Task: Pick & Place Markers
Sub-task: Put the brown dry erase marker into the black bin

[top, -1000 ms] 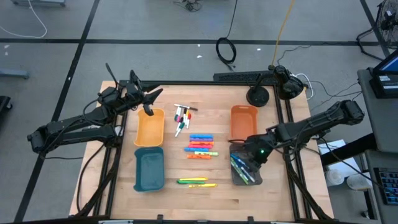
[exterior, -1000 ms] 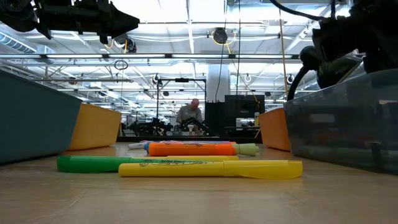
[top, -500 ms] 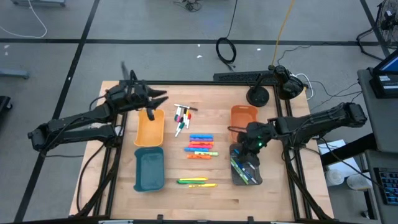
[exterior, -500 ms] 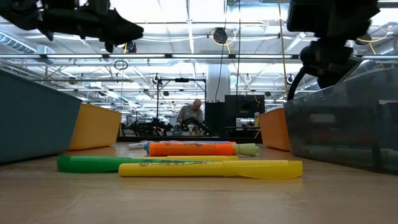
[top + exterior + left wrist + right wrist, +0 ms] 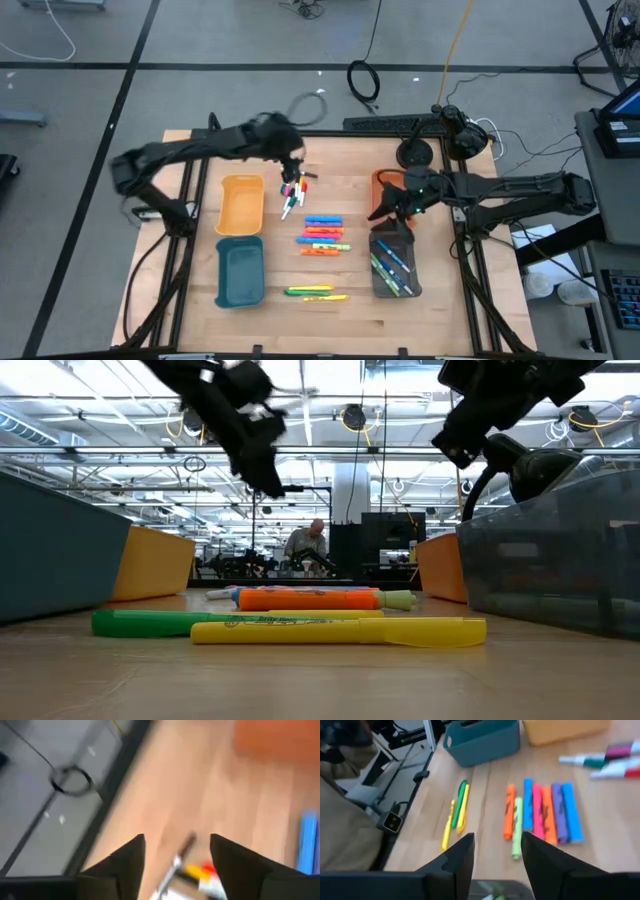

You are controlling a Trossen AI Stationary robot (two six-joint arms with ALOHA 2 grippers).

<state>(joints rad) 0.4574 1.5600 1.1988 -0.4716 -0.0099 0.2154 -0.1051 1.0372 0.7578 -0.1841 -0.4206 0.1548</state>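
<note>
A heap of thin white markers with coloured caps (image 5: 291,190) lies near the table's far edge. A row of thick highlighters (image 5: 322,234) lies mid-table, and a green and a yellow highlighter (image 5: 314,292) lie near the near edge. Several more markers lie inside the clear tray (image 5: 394,268). My left gripper (image 5: 294,168) is moving, open, well above the far side of the thin-marker heap (image 5: 197,870), touching nothing. My right gripper (image 5: 380,207) is open and empty over the near end of the orange tray (image 5: 392,183), facing the highlighter row (image 5: 542,810).
A yellow tray (image 5: 241,205) and a teal tray (image 5: 240,272) stand on the table's left side. A black round base (image 5: 414,155) and cables sit at the far right corner. Bare wood shows between the trays and the markers. A person is seen far behind the table (image 5: 305,545).
My left gripper has swung from above the yellow tray's far corner toward the table's right, now over the thin-marker heap. My right gripper has moved from over the clear tray toward the far edge and now hangs over the orange tray's near end.
</note>
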